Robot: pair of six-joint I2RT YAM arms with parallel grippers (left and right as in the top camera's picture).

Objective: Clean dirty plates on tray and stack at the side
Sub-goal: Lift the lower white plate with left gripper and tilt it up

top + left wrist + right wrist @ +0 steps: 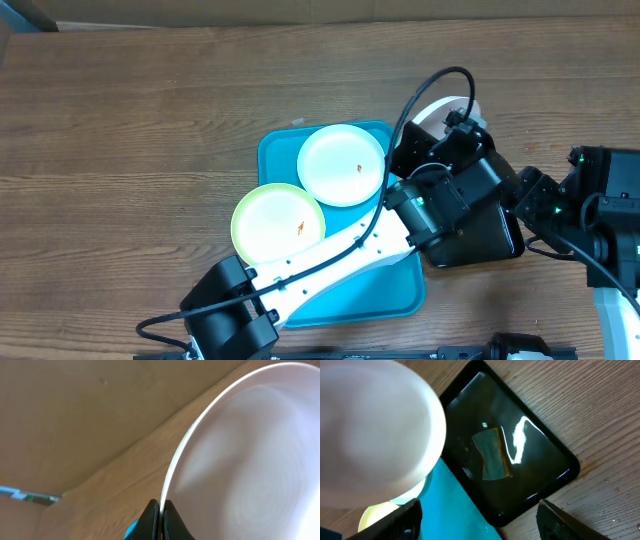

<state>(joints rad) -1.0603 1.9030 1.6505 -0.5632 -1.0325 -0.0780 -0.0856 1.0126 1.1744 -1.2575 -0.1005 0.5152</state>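
Two plates (341, 165) on one tray (390, 300), third plate (250, 460) pinched by left jaws; right jaws spread.

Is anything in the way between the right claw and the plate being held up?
Nothing visible. The white plate, pinched at its rim by the left gripper, hangs in open air; the right gripper is open near it. The black tray lies below, not between.
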